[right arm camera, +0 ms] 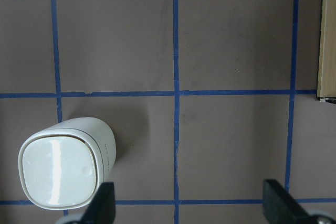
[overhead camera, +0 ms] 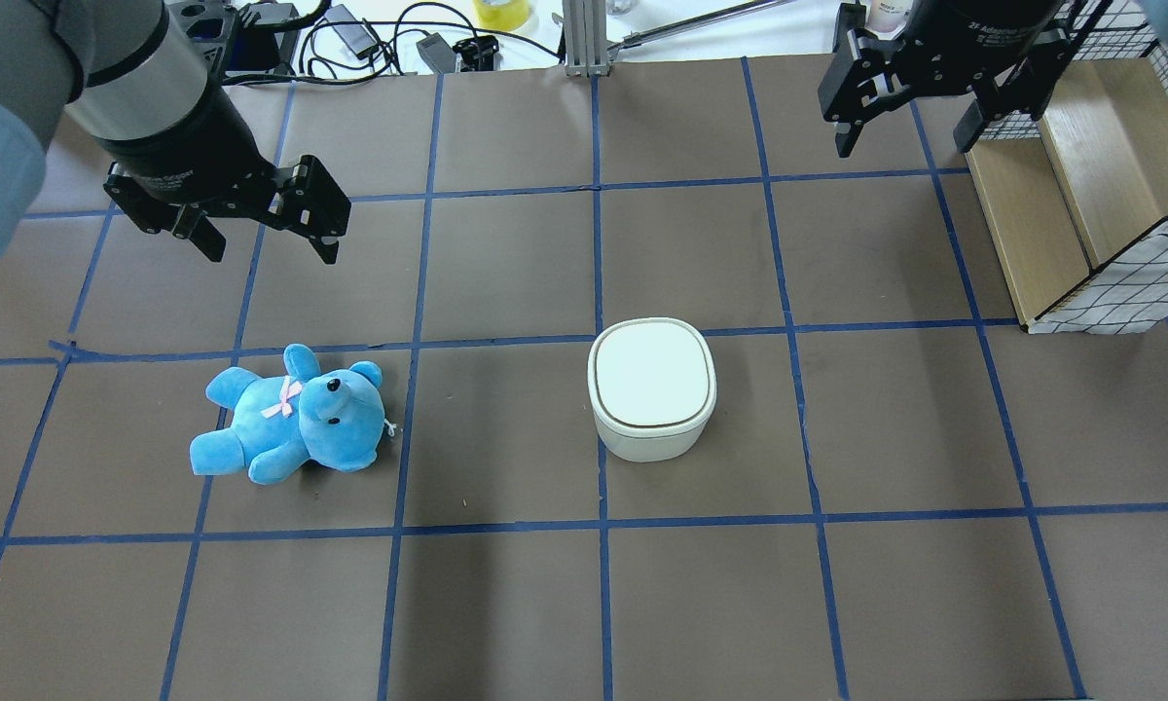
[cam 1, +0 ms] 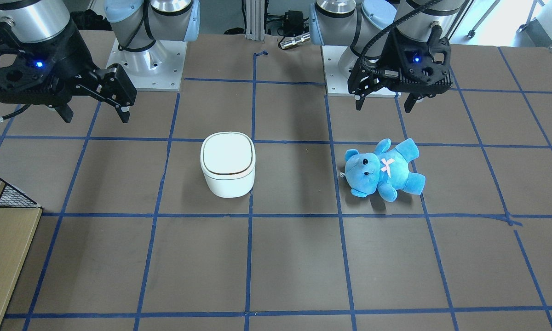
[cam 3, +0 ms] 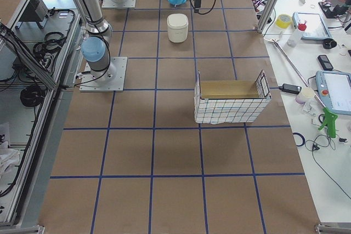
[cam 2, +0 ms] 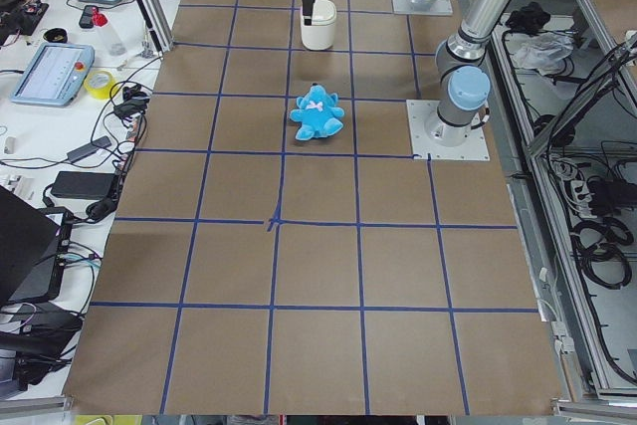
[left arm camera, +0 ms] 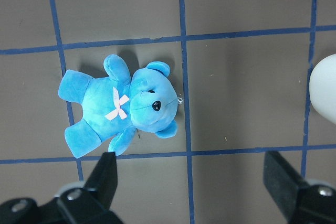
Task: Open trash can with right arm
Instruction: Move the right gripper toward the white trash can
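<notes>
A: Status, from the left?
B: Starting with left gripper point(overhead camera: 268, 243): hanging above the table point(overhead camera: 506, 604), jaws spread wide, nothing held, nothing touched. Directly at 6 o'clock from it in the overhead view, blue teddy point(overhead camera: 292, 419), flat on its back, head toward 3 o'clock, well apart from the fingers.
A: And the trash can?
B: Found trash can point(overhead camera: 652, 389) upright near table centre, at 3 o'clock from the teddy, well apart from it. Its lid point(overhead camera: 652, 372) lying flat, dark seam visible all the way round, so closed.
A: Anything on it?
B: No. Next, right gripper point(overhead camera: 905, 141): up in the air between 1 and 2 o'clock from the can, well apart from it. Jaws wide, empty, touching nothing. Same in the right wrist view: fingertips point(right arm camera: 100, 203) at the frame's bottom edge, far apart, bare table between them, can at 8 o'clock in that frame, lid face up.
A: Further right?
B: Only a wire-mesh crate point(overhead camera: 1080, 195) with a wooden inside, at 2 o'clock from the can, near 3 o'clock of the right gripper.
</notes>
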Robot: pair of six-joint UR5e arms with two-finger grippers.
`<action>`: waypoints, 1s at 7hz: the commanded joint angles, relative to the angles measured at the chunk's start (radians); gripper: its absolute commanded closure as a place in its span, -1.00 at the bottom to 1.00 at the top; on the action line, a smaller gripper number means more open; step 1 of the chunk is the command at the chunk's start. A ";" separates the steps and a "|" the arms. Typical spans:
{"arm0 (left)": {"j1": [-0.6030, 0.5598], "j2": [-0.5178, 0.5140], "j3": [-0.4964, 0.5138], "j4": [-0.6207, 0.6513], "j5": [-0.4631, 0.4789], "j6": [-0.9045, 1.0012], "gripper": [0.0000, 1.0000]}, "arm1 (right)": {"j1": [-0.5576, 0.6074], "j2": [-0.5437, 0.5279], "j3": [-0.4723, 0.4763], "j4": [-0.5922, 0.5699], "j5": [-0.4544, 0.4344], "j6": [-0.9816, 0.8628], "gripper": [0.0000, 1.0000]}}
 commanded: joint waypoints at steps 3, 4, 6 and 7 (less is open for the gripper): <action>0.000 0.000 0.000 0.000 0.000 -0.001 -1.00 | 0.019 -0.005 0.003 -0.015 0.004 0.034 -0.16; 0.000 0.000 0.000 0.000 0.000 -0.001 -1.00 | 0.064 0.001 0.014 -0.011 0.020 0.114 0.72; 0.000 0.000 0.000 0.000 0.000 0.001 -1.00 | 0.215 0.051 0.019 -0.026 0.032 0.297 1.00; 0.000 0.000 0.000 0.000 0.000 -0.001 -1.00 | 0.268 0.071 0.037 -0.029 0.032 0.319 1.00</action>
